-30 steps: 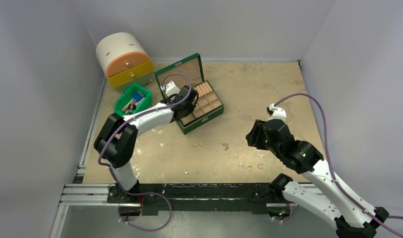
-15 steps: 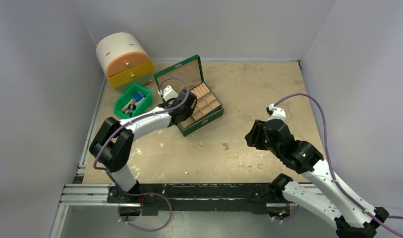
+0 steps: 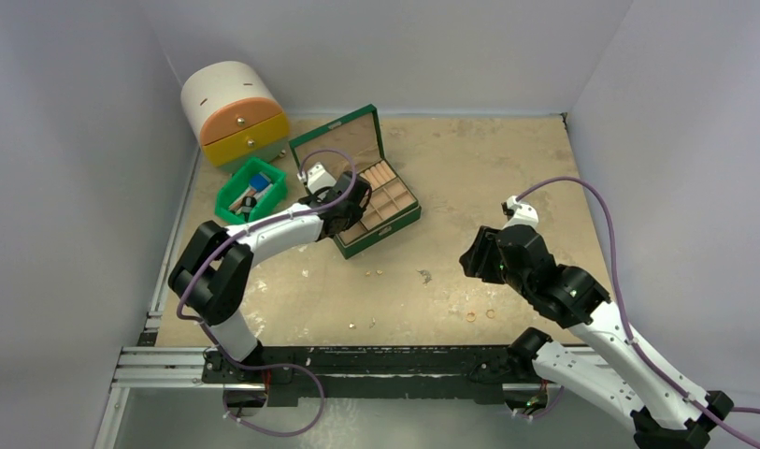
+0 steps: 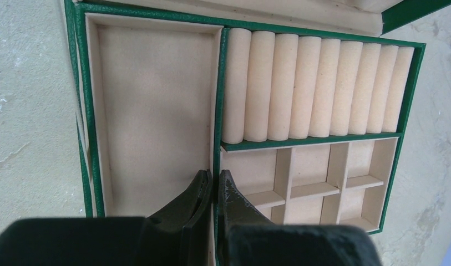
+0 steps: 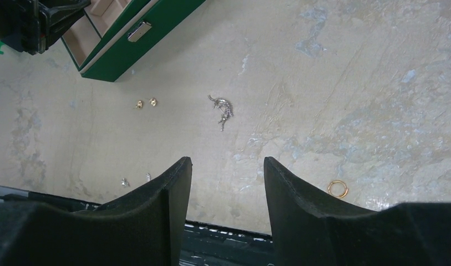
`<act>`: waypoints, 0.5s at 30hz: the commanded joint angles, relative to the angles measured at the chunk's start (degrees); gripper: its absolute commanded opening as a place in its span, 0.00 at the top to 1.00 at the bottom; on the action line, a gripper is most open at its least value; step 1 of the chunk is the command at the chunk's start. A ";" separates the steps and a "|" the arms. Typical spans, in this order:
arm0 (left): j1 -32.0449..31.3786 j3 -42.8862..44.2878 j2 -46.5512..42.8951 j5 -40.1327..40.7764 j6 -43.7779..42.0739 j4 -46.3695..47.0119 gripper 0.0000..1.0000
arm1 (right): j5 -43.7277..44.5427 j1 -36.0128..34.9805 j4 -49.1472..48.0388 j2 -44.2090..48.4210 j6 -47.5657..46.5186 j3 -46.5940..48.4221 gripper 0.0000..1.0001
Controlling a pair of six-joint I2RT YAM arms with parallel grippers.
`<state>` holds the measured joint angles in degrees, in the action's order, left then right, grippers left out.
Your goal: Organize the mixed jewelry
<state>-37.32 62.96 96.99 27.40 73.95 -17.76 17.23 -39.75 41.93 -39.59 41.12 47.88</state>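
We see the left pincer (image 4: 213, 178) at the open green jewelry box with cream lining (image 4: 317, 142). Its two dark fingers are drawn together to a thin slit around the green wall that divides the large plain compartment from the grid of small ones. We can make out the wall between the tips. A row of cream ring rolls (image 4: 317, 83) lies beyond the tips. In the overhead view the box sits toward the far left of the tan worktop (image 3: 507, 168), lid raised, with a green plastic bin (image 3: 251, 190) just to its left and a round cream drawer unit with orange and yellow fronts (image 3: 231, 103) behind that. The right pincer (image 5: 227, 160) hangs above the worktop with its fingers spread wide and nothing between them. The mixed jewelry lies loose on the worktop, outside the box: two small gold studs (image 5: 152, 101) side by side near the box's front wall, a small silver charm (image 5: 223, 110) a little to their right, a gold ring (image 5: 338, 189) beside the right finger, and two tiny pale pieces (image 5: 125, 182) close to the near edge. From above, a second gold ring (image 3: 470, 317) shows just beside the first.
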 commanded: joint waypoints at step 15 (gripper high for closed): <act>0.67 -3.97 -3.75 2.32 -2.30 -4.96 1.00 | -0.10 -0.19 -3.87 -1.77 0.21 0.82 0.44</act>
<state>-37.17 59.96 96.31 28.14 73.63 -18.96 16.99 -39.75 41.12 -40.56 41.19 47.86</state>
